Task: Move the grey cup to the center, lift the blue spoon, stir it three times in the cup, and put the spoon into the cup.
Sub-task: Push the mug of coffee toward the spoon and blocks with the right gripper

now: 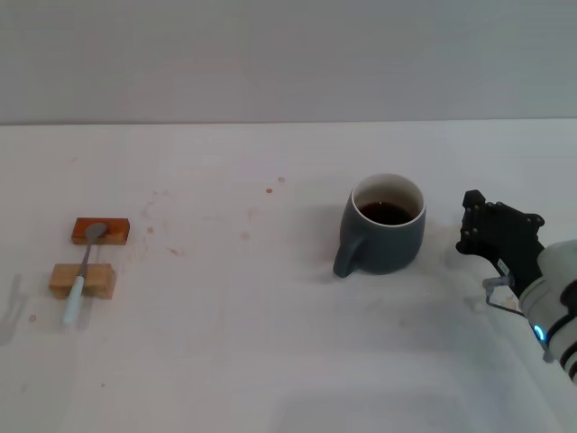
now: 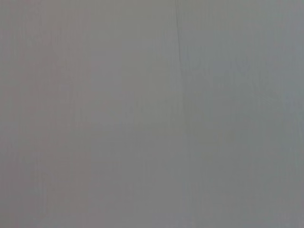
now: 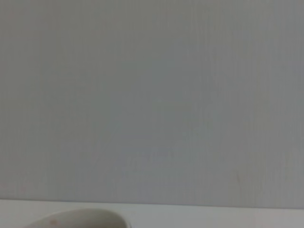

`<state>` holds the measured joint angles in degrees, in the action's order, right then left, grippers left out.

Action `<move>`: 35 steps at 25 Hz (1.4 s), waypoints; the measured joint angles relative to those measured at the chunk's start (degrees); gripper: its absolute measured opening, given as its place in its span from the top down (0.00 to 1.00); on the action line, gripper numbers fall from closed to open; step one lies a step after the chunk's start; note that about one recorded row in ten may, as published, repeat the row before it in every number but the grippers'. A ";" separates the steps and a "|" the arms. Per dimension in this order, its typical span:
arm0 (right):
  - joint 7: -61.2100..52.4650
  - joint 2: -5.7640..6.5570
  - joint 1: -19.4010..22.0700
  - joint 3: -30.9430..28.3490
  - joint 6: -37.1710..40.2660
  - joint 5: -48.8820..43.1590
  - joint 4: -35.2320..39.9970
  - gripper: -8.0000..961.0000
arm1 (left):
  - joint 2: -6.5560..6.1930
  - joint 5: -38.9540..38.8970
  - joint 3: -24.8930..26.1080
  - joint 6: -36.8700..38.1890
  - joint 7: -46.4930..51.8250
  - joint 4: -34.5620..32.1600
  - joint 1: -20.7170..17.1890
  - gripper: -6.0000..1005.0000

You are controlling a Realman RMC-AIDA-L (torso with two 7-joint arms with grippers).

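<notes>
The grey cup (image 1: 383,236) stands upright right of the table's middle, its handle turned toward the front left and dark liquid inside. The pale curve of its rim (image 3: 78,218) shows at the edge of the right wrist view. The blue spoon (image 1: 79,281) lies at the far left across two small blocks, bowl on the far one and pale handle pointing toward me. My right gripper (image 1: 478,224) hovers just right of the cup, a small gap away from its wall, holding nothing. My left gripper is out of view.
An orange-brown block (image 1: 101,232) and a tan wooden block (image 1: 83,280) support the spoon. The white table (image 1: 234,343) carries faint reddish stains near its middle. A plain grey wall rises behind, and the left wrist view shows only a grey surface.
</notes>
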<state>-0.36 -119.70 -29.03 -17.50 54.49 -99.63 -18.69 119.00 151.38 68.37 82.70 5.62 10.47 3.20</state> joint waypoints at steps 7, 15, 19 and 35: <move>0.00 0.07 -1.97 -0.68 -3.13 -0.20 -0.08 0.99 | 0.00 0.00 0.00 -0.12 0.00 -0.02 0.02 0.18; 0.00 0.00 -2.60 0.01 -3.84 -0.42 -1.44 0.99 | 0.00 0.06 0.00 -0.17 0.00 -0.02 0.05 0.18; 0.09 -0.01 -2.65 0.09 -3.96 -1.16 -2.59 0.99 | 0.00 -0.02 0.00 -0.17 0.00 -0.02 0.05 0.18; 0.09 -0.10 -3.92 0.09 -5.71 -6.64 -7.49 0.99 | 0.00 -0.07 0.00 -0.17 0.00 0.34 0.11 0.18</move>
<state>-0.27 -119.80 -32.94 -17.41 48.78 -106.26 -26.18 119.00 151.31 68.37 82.53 5.62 10.81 3.31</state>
